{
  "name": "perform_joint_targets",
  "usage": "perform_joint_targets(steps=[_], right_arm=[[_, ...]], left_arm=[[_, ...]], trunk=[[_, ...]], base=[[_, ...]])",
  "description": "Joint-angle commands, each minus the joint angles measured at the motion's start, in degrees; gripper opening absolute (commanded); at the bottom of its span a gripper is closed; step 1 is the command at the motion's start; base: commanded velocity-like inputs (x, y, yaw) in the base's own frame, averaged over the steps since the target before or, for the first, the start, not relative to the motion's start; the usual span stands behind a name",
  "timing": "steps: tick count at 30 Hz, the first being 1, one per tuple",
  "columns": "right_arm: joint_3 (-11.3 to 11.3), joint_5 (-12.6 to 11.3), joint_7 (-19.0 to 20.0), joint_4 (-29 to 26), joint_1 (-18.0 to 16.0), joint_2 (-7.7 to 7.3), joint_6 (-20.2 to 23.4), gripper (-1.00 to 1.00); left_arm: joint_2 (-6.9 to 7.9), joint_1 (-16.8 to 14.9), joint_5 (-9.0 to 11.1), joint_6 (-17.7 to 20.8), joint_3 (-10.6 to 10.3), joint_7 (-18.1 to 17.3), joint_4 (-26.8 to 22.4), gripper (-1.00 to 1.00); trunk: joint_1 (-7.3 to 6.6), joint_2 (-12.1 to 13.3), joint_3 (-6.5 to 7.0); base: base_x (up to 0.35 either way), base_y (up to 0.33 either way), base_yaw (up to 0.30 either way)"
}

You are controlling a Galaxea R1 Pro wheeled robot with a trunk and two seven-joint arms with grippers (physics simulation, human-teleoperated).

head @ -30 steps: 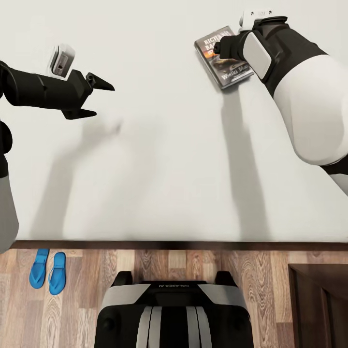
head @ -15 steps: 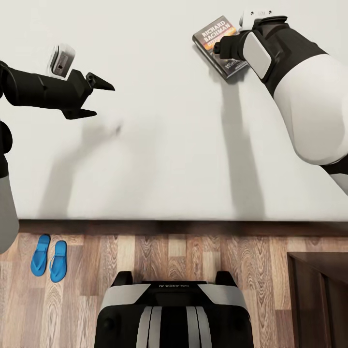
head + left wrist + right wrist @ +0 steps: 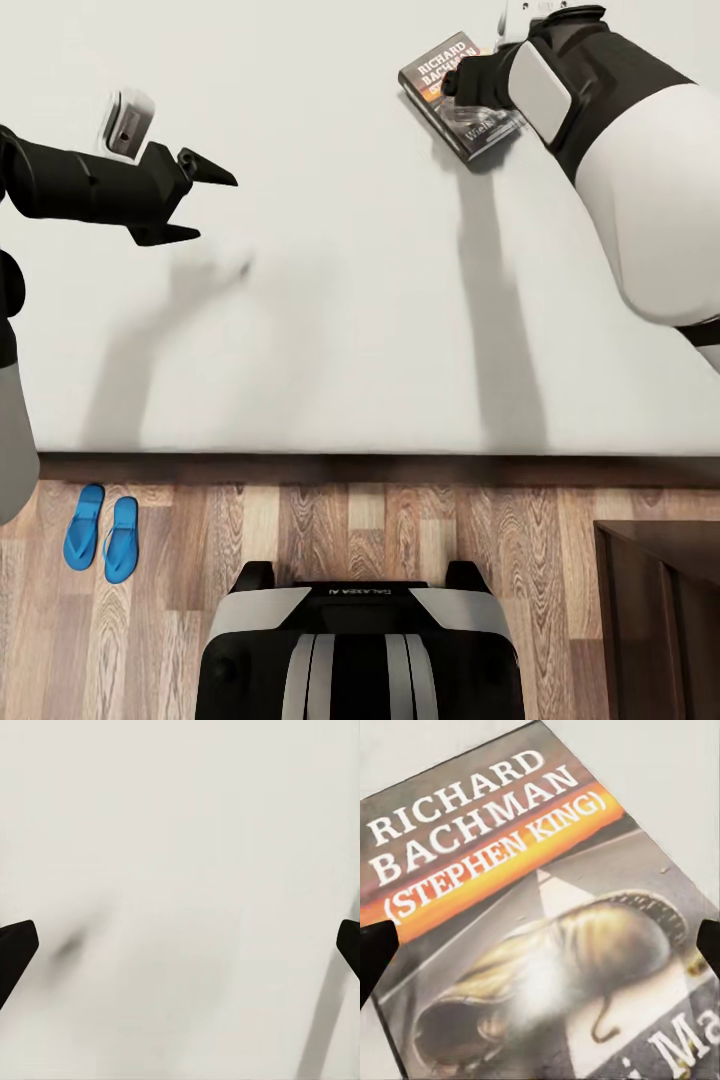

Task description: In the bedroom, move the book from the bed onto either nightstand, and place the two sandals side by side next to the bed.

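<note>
The book [image 3: 452, 92] lies on the pale bed [image 3: 350, 330], far to the right; its dark cover with an orange band sits close in the right wrist view [image 3: 540, 907]. My right gripper [image 3: 470, 85] hovers right over it, open, with one fingertip off each side of the cover [image 3: 540, 945]. Whether the fingers touch the book I cannot tell. My left gripper [image 3: 212, 208] hangs open over bare mattress on the left [image 3: 180, 945], holding nothing. The two sandals [image 3: 102, 532], bright blue, lie side by side on the floor by the bed's near edge, lower left.
The bed's dark wooden frame [image 3: 350, 468] runs across the view, with wood-plank floor [image 3: 400, 535] in front of it. A dark brown nightstand [image 3: 655, 620] stands at the lower right. My base [image 3: 360, 650] is on the floor facing the bed.
The whole view has shifted, so the camera moved. The right wrist has edged a little farther over the book, and the book's title shows more. The left arm has kept its pose.
</note>
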Motion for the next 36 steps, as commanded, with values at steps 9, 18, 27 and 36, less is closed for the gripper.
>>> perform_joint_targets(steps=[9,18,27,36], right_arm=[[-0.3,0.2,0.3,-0.7,-2.2,0.25,0.6,1.0],[-0.1,0.6,0.2,-1.0,-2.4,0.29,0.7,1.0],[-0.3,0.5,-0.3,-2.1,-2.4,1.53,4.8,1.0],[-0.6,0.3,-1.5,-10.5,-2.3,2.64,12.8,1.0]], left_arm=[[0.09,-0.2,0.4,0.4,0.0,-0.5,0.1,1.0],[0.04,-0.2,0.4,0.4,0.0,-0.8,0.1,1.0],[0.05,-0.2,0.6,0.4,-0.1,-0.8,0.1,1.0],[0.15,-0.2,0.5,0.2,-0.4,-0.7,0.2,1.0]], trunk=[[0.0,0.0,-0.02],[0.0,0.0,-0.02],[0.0,0.0,-0.02],[0.0,0.0,-0.02]], base=[[0.169,0.0,0.0],[0.216,0.026,0.0],[0.054,0.009,0.0],[0.01,0.002,0.0]])
